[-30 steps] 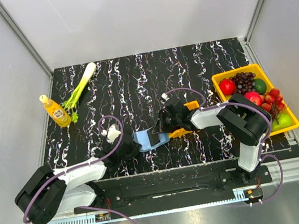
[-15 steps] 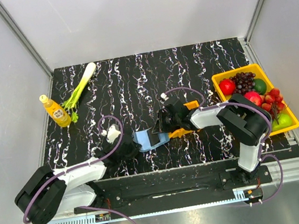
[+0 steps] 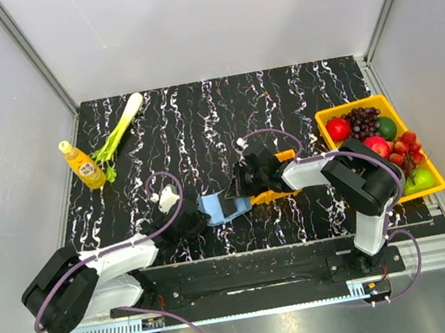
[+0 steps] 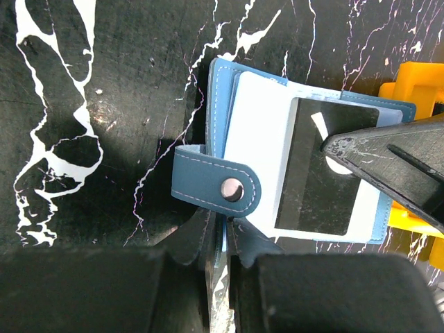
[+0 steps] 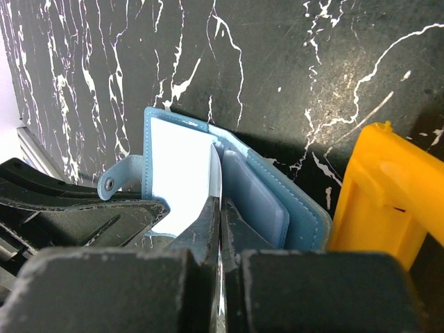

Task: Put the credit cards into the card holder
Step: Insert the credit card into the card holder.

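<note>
**Position of task item.** The card holder (image 3: 222,207) is lying open close to the near edge of the bench, about midway along it. The small orange tray (image 5: 380,198) is sitting just beside it on the side towards the right edge. The holder's strap (image 4: 218,186) is sticking out from its edge towards the left claw.

**Left claw.** The left gripper (image 4: 220,243) is pinching the holder's near edge, with its jaws closed on the blue material and pinning the holder to the bench.

**Right claw.** The right gripper (image 5: 220,218) is clamping one credit card (image 4: 325,170). Its jaws are almost together on the thin edge. The card's dark face is showing in the left wrist view.

**Governing relation.** The card is lying over the holder's pale inner panel, not beside it. Its long axis is running roughly parallel to the holder's stitched side. From the right claw, the holder extends towards the left edge of the bench. The right arm is carrying the card and the left arm is only bracing.

**Judgement.** The insertion appears to be in progress. The pocket mouth cannot be made out, so whether the card is already entering a slot cannot be told. The coming move probably calls for a slide along the card's own plane, towards the left claw.
</note>
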`<state>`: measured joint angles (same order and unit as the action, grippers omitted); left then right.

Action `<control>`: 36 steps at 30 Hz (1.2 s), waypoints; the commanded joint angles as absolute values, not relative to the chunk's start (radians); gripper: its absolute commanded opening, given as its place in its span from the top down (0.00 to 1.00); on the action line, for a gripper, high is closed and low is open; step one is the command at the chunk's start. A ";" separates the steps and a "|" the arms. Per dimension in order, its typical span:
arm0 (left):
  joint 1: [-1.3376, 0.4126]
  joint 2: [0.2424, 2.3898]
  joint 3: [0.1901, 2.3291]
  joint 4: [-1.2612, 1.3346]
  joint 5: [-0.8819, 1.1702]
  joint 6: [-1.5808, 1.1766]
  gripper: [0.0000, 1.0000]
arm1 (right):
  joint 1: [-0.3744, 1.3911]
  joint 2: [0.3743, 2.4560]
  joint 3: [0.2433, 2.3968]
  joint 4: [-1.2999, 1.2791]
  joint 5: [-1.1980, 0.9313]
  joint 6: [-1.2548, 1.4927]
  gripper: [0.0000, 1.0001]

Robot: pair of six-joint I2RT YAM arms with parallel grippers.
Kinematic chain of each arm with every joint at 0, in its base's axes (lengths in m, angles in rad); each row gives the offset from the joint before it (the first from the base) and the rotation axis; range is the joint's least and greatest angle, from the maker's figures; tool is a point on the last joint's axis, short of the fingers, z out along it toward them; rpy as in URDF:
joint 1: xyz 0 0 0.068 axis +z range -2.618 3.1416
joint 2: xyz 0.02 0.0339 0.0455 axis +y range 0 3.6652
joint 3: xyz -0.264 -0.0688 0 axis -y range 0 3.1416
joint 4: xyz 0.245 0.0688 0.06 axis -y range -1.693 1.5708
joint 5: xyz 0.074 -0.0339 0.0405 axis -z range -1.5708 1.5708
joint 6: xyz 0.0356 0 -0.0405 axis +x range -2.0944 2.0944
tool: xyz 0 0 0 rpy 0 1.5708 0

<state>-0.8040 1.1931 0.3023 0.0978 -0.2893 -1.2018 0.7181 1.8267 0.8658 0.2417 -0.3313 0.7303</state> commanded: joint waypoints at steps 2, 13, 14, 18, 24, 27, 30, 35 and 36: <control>-0.802 1.206 0.284 -0.014 -0.333 -1.178 0.90 | 0.735 1.851 0.860 0.190 -0.382 0.723 0.90; -0.802 1.189 0.270 -0.015 -0.336 -1.192 0.90 | 0.742 1.833 0.882 0.088 -0.288 0.695 0.70; -0.802 1.186 0.268 -0.017 -0.337 -1.192 0.90 | 0.742 1.819 0.884 0.077 -0.273 0.692 0.67; -0.802 1.186 0.268 -0.018 -0.337 -1.192 0.90 | 0.742 1.783 0.881 0.038 -0.232 0.678 0.59; -0.802 1.184 0.267 -0.018 -0.337 -1.193 0.91 | 0.739 1.749 0.885 0.006 -0.203 0.652 0.64; -0.802 1.184 0.265 -0.018 -0.337 -1.192 0.90 | 0.739 1.758 0.887 0.008 -0.225 0.646 0.81; -0.802 1.189 0.267 -0.017 -0.339 -1.192 0.91 | 0.741 1.772 0.885 0.009 -0.256 0.652 0.96; -0.802 1.190 0.268 -0.014 -0.336 -1.190 0.91 | 0.739 1.798 0.879 0.051 -0.287 0.690 1.00; -0.802 1.190 0.268 -0.014 -0.336 -1.190 0.91 | 0.741 1.804 0.874 0.072 -0.296 0.707 1.00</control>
